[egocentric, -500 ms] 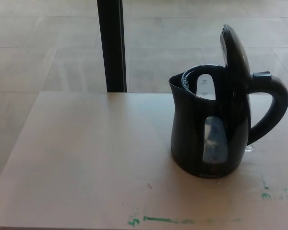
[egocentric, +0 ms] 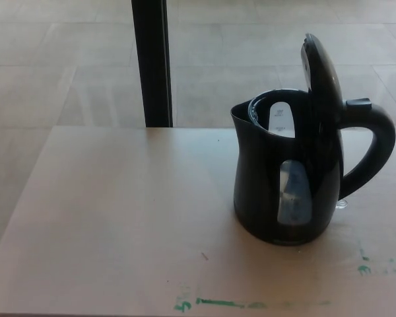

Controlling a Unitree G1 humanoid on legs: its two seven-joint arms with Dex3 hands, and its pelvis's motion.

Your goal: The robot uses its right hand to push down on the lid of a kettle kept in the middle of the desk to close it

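Note:
A black electric kettle (egocentric: 287,191) stands upright on the light wooden desk (egocentric: 119,224), right of centre. Its lid (egocentric: 320,69) is swung up and stands nearly vertical above the open mouth. The spout faces left and the curved handle (egocentric: 376,148) points right, with a small release button on top. A clear water window shows on the side facing me. Neither of my hands appears in the head view.
A black vertical post (egocentric: 152,63) rises behind the desk's far edge. Beige tiled floor lies beyond. Green marker smudges (egocentric: 218,304) run along the desk's near edge and at the right.
The whole picture has shifted by a few pixels to the left, so the camera moved slightly. The kettle and its lid stand as before.

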